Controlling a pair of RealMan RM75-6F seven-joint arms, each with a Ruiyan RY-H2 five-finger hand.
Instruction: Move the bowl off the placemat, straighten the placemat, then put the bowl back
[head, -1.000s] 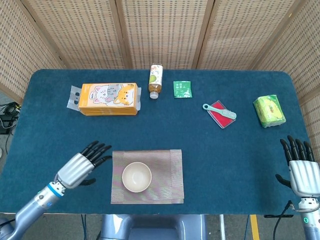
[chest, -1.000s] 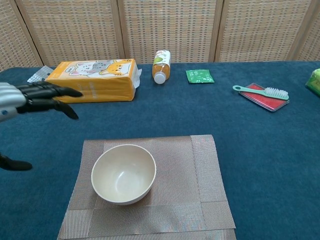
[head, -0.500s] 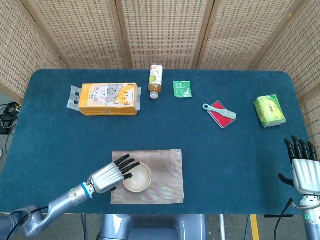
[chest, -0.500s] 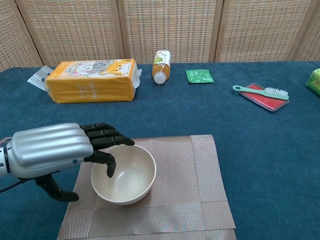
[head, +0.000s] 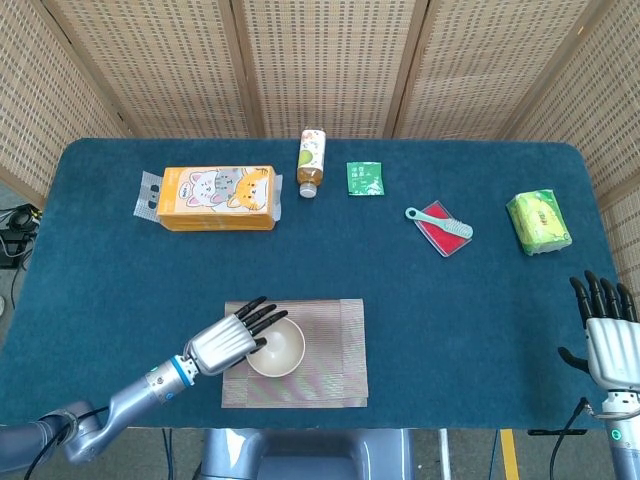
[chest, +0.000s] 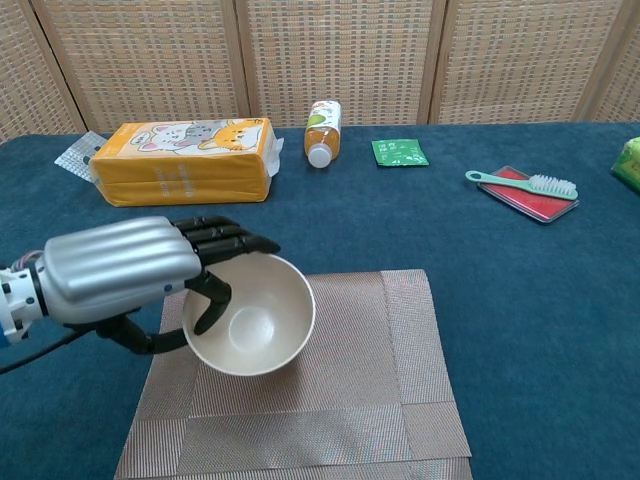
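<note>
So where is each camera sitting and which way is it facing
Head view: high above the near table edge, looking steeply down at the whole table; shows the left hand at the bowl and the right hand.
Chest view: lower, looking forward across the placemat toward the screen; only the left hand shows.
Both share bowl, placemat and left hand.

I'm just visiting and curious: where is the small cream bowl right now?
The small cream bowl is held tilted by the robot's left hand, above the left part of the brown woven placemat, near the table's front edge in both views.
</note>
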